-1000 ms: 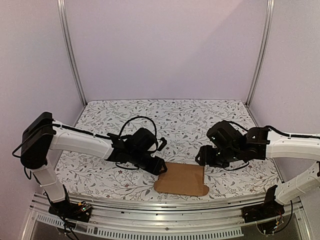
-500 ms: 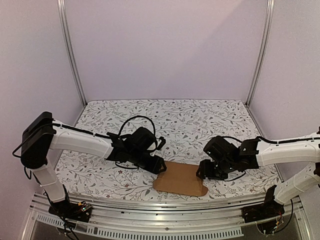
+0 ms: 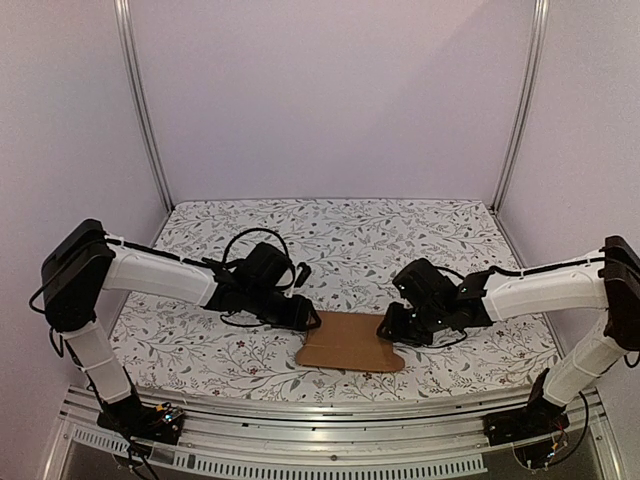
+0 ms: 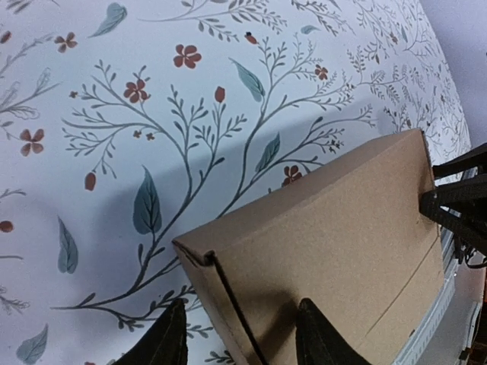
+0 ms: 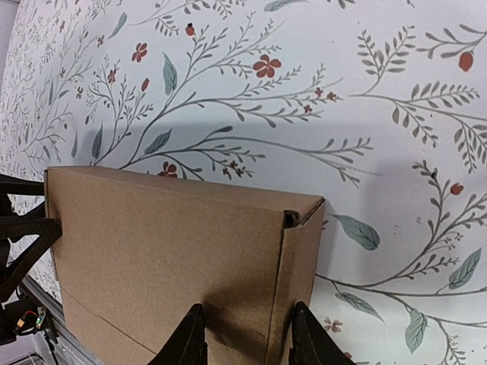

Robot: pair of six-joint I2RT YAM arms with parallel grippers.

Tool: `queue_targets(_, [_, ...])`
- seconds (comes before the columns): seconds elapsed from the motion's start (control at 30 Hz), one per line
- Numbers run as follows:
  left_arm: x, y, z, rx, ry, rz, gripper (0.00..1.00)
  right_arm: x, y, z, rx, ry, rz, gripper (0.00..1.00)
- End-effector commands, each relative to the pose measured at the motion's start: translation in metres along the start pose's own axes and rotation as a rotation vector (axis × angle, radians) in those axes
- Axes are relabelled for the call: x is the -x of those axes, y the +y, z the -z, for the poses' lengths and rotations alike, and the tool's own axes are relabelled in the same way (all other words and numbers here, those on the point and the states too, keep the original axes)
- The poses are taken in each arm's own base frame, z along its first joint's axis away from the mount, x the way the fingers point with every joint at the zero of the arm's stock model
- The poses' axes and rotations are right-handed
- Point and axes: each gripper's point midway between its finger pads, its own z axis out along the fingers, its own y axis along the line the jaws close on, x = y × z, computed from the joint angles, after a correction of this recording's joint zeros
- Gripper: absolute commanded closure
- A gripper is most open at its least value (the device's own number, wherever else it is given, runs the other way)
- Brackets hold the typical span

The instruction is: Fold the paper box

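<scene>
Since a second ago, the right gripper is brought down to the right end of the paper box, which is shifted left on the flower-printed tablecloth. Plain matte brown cardboard is seen, flat on top, with creased, folded-down end walls. Its left end is between the jaws of the half-wide left gripper. The right wall is straddled by the right jaws; whether it is gripped cannot be told.
</scene>
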Motion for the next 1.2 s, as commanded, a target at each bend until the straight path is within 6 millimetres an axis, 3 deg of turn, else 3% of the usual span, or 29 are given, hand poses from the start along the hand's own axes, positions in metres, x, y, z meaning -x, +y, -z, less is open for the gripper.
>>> queue_targets(0.0, [0.006, 0.019, 0.004, -0.027, -0.001, 0.078, 0.53, 0.016, 0.011, -0.014, 0.023, -0.012, 0.003, 0.67])
queue_targets(0.3, [0.016, 0.039, 0.008, -0.04, 0.007, 0.147, 0.52, 0.024, 0.015, -0.04, 0.024, 0.01, 0.001, 0.87])
queue_targets(0.5, [0.015, 0.035, 0.021, -0.062, 0.014, 0.147, 0.36, 0.023, 0.01, -0.048, 0.024, 0.035, 0.0, 1.0])
queue_targets(0.83, [0.011, 0.045, 0.044, -0.125, 0.0, 0.287, 0.19, 0.017, 0.005, -0.052, 0.014, 0.058, 0.022, 1.0])
queue_targets(1.17, [0.008, 0.05, 0.046, -0.247, -0.012, 0.401, 0.15, 0.01, -0.008, -0.049, 0.003, 0.078, 0.03, 1.0])
